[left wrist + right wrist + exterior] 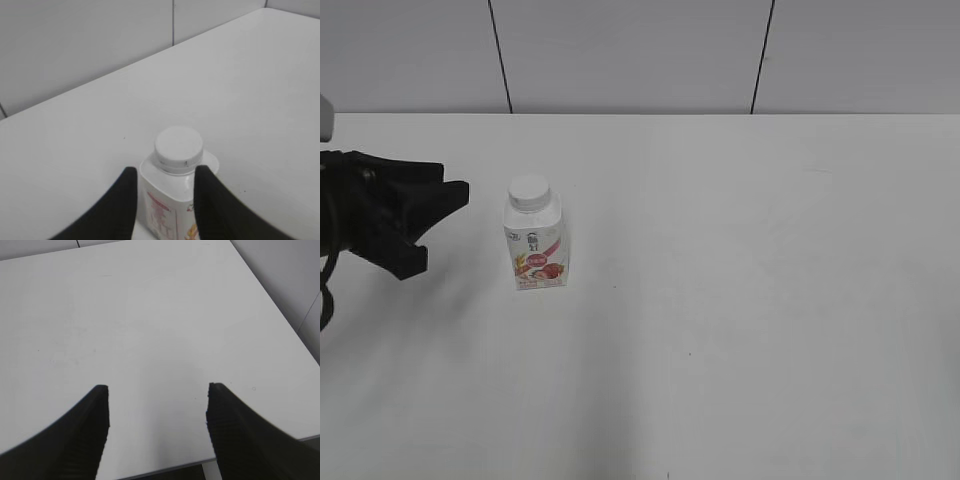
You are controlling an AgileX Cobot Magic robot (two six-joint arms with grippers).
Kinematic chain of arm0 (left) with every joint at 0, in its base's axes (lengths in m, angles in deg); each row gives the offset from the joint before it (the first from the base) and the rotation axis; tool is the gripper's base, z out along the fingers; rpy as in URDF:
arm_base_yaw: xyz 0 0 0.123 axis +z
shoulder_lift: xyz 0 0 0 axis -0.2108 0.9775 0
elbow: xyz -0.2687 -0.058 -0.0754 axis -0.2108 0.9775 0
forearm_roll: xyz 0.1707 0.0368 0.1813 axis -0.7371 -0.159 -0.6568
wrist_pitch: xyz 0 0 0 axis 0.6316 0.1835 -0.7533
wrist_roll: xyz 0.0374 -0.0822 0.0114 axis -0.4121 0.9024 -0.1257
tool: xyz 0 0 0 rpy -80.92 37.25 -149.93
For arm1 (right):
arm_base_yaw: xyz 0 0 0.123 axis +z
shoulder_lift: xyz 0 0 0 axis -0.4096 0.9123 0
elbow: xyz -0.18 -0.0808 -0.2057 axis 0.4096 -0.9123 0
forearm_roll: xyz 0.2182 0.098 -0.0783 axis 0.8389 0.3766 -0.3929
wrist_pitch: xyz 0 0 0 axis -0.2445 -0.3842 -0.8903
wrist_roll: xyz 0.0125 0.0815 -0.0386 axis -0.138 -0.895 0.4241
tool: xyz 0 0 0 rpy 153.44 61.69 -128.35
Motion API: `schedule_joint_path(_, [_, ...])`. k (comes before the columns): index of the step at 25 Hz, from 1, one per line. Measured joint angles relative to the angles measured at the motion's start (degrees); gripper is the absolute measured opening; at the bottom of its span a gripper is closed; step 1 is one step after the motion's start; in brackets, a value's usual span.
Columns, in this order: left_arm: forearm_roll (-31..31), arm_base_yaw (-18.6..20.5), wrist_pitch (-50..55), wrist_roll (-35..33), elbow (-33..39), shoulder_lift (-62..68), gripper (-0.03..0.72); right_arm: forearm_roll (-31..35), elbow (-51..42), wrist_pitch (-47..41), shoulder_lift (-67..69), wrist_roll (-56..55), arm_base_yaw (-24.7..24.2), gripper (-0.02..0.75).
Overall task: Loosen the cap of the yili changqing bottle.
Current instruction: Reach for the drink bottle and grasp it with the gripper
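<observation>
The yili changqing bottle (pixel 537 250) stands upright on the white table, left of the middle, with its pink-red label facing the exterior view. Its white cap (pixel 529 192) sits on the neck. My left gripper (pixel 442 228) is open and empty, just left of the bottle and not touching it. In the left wrist view the bottle (pixel 167 200) and cap (pixel 178 147) show between and just beyond the two black fingers (pixel 166 170). My right gripper (pixel 159 387) is open and empty above bare table; it does not show in the exterior view.
The white table (pixel 750 300) runs back to a grey panelled wall (pixel 640 50). The right wrist view shows the table's edge (pixel 200 462) just below the fingers and its right edge (pixel 280 315).
</observation>
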Motion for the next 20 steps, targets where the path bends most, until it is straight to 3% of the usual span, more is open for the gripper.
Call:
schedule_joint_path(4, [-5.2, 5.1, -7.6, 3.9, 0.0, 5.2, 0.427, 0.0, 0.0, 0.0, 0.0, 0.0, 0.0, 0.491])
schedule_joint_path(6, [-6.4, 6.2, -10.6, 4.6, -0.1, 7.7, 0.54, 0.0, 0.0, 0.0, 0.0, 0.0, 0.0, 0.491])
schedule_joint_path(8, [-7.7, 6.8, -12.7, 4.8, -0.8, 10.1, 0.593, 0.0, 0.0, 0.0, 0.0, 0.0, 0.0, 0.491])
schedule_joint_path(20, [-19.4, 7.8, -13.7, 5.1, -11.7, 25.2, 0.59, 0.0, 0.0, 0.0, 0.0, 0.0, 0.0, 0.491])
